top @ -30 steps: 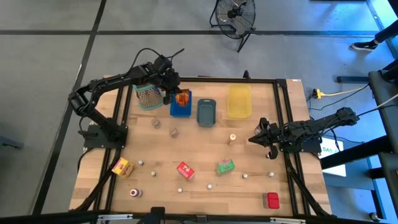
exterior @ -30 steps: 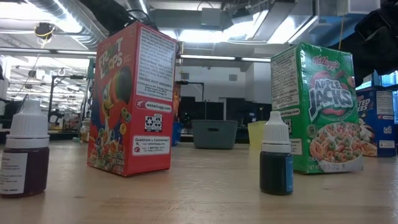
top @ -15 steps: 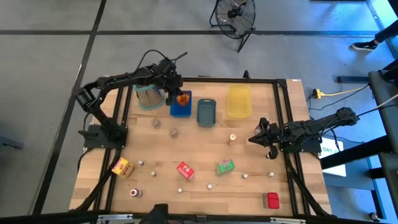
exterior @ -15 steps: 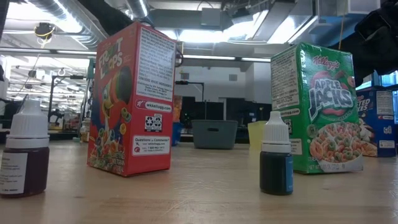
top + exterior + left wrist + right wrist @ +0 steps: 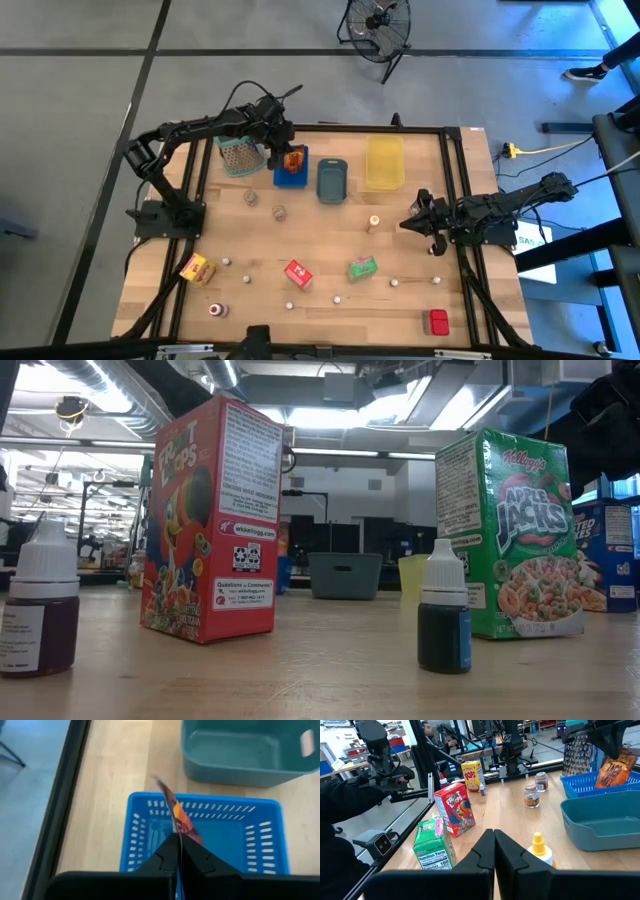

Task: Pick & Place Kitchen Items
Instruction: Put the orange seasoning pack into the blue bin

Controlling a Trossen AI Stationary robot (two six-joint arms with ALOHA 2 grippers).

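Several kitchen items lie scattered over the lower half of the high view: we see a yellow carton (image 5: 195, 268) at lower left, a red carton (image 5: 297, 273) and a green carton (image 5: 362, 267) near the middle, and a red packet (image 5: 438, 321) at lower right. Two small jars (image 5: 278, 212) sit just below the trays, and a yellow-capped bottle (image 5: 374, 222) stands right of centre. In the low view the red and green cartons stand upright and block most of the far table, with a dark white-capped bottle (image 5: 444, 623) between them. Reaching in from the left toward the upper middle, the left gripper (image 5: 285, 152) hangs over the blue tray (image 5: 291, 177), fingers pinching an orange-brown packet (image 5: 180, 819) edge-on above the tray's floor. We think the packet's lower end is not yet touching it, though the wrist view is steep. Beside the blue tray stand a grey tray (image 5: 332, 179) and a yellow tray (image 5: 384, 162), with a mesh basket (image 5: 236, 154) on its other side. At centre right the right gripper (image 5: 412, 222) waits well above the table, fingers pressed together.
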